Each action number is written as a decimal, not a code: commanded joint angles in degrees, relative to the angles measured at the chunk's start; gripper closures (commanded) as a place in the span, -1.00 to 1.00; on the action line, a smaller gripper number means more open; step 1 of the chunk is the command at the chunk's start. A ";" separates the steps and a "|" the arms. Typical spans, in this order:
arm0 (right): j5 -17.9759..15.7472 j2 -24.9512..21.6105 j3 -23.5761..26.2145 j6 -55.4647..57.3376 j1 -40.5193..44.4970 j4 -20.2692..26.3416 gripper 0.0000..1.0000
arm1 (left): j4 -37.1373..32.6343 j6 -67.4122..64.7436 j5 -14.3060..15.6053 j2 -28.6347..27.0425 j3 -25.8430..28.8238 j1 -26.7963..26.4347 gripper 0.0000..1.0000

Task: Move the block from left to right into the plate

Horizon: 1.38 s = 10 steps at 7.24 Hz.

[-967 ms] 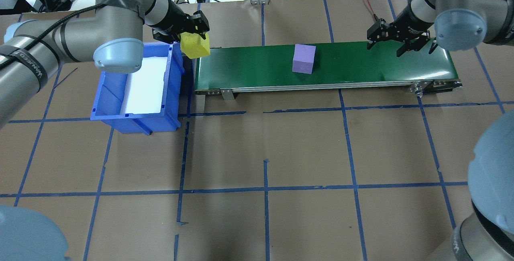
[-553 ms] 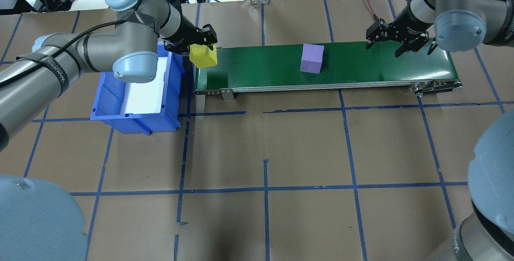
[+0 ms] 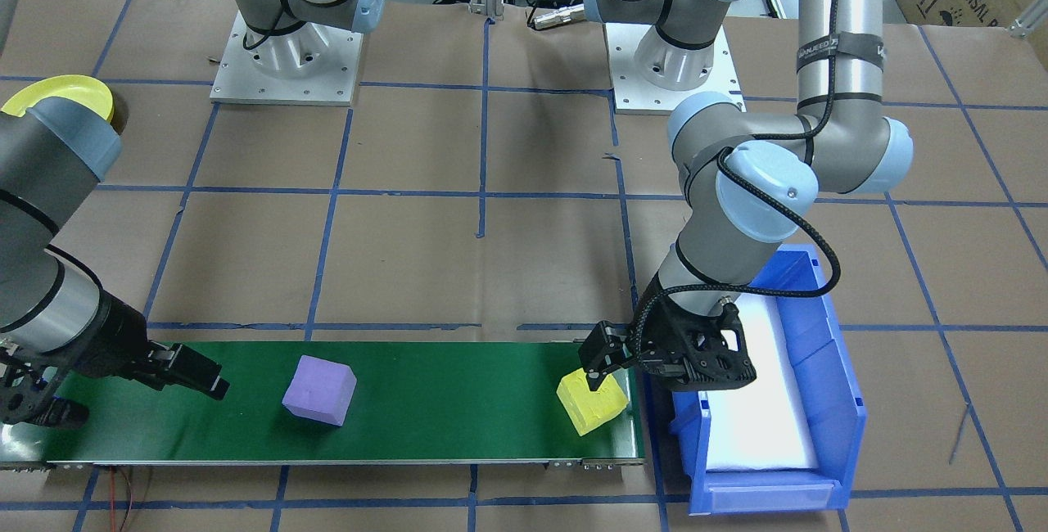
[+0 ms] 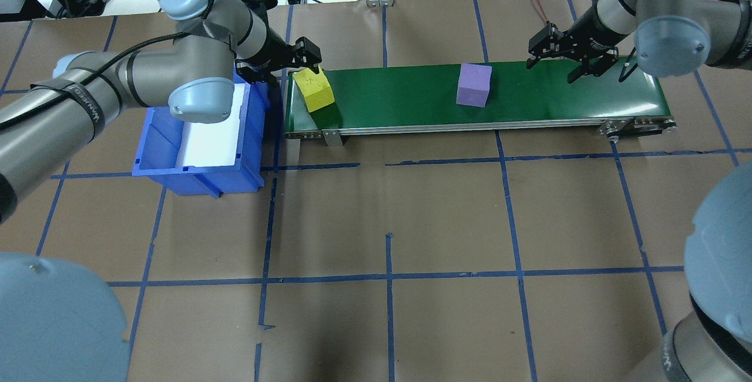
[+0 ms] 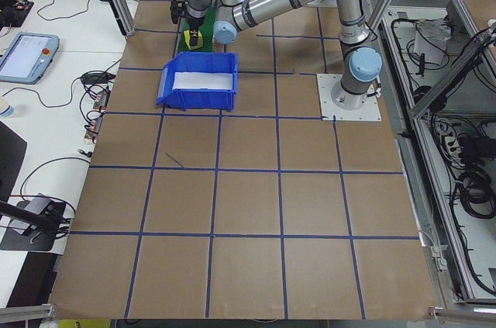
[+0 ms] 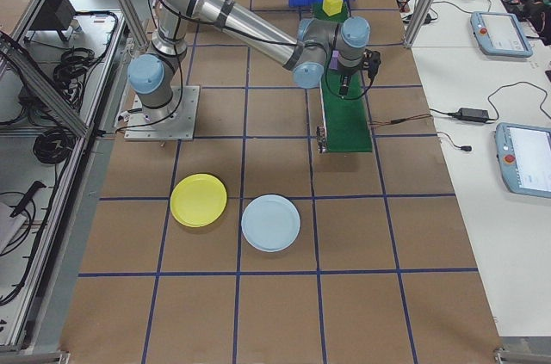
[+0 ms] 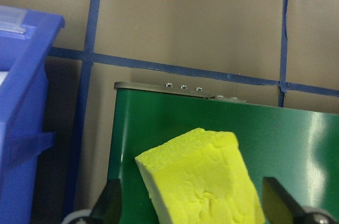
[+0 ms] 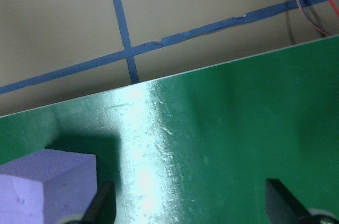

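A yellow block (image 4: 314, 89) lies tilted on the left end of the green conveyor belt (image 4: 399, 97). My left gripper (image 4: 291, 67) hovers just over it, open. In the left wrist view the yellow block (image 7: 201, 179) sits between the spread fingers, untouched. A purple block (image 4: 473, 84) rests on the belt right of the middle. My right gripper (image 4: 555, 67) hangs open over the belt's right end, empty, a short way past the purple block (image 8: 42, 187). The yellow plate (image 6: 199, 200) lies on the table near the right arm's base.
A blue bin (image 4: 202, 129) with a white liner stands against the belt's left end, under my left arm. A light blue plate (image 6: 270, 222) lies beside the yellow one. Cables and tablets line the table's far side.
My left gripper carried the yellow block from above the bin to the belt's left end and let it go. The purple block travelled right along the belt. My right gripper shifted slightly.
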 commanded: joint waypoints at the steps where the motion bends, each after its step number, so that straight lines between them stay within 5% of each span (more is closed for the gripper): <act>1: 0.58 -0.05 0.00 0.89 0.01 0.04 -1.00 | -15.70 0.32 5.77 9.37 0.83 0.26 -1.00; 3: 3.20 -0.05 0.00 3.17 0.01 -0.05 -1.00 | -23.99 0.67 7.99 17.73 0.92 0.44 -1.00; 7: 3.22 0.39 -0.08 5.47 0.71 -0.05 -1.00 | -33.22 5.75 9.48 24.60 0.83 0.09 -1.00; 10: 3.31 1.35 -0.08 5.56 0.72 0.04 -1.00 | -33.70 6.47 9.40 24.71 0.39 0.09 -1.00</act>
